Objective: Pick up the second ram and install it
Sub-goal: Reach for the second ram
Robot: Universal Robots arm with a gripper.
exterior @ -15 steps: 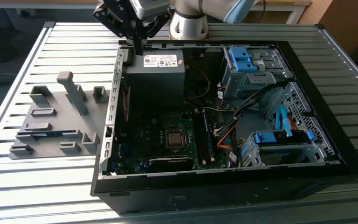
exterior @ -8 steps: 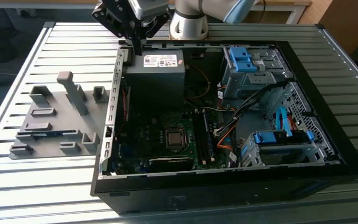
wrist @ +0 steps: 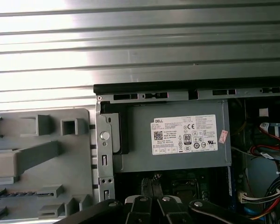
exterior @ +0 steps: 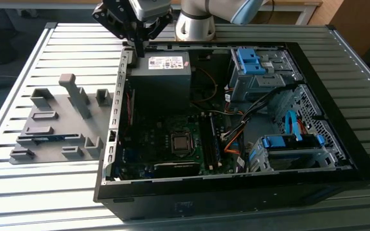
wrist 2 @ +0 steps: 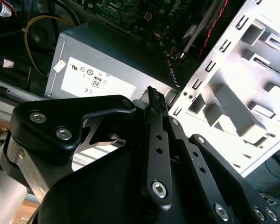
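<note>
Plainly, the second ram (exterior: 46,139) rests in the grey fixture's (exterior: 69,131) slot.

Exterior view overlooks the whole open case (exterior: 236,198); both wrist views look closely onto its power supply (wrist: 177,156) (wrist 2: 112,51).

A robotics lab is suggested: an opened PC case (exterior: 236,195) and a fixture (exterior: 56,130) are set on a slatted metal bench (exterior: 63,192), an arm (exterior: 194,24) mounted at upper centre.
</note>
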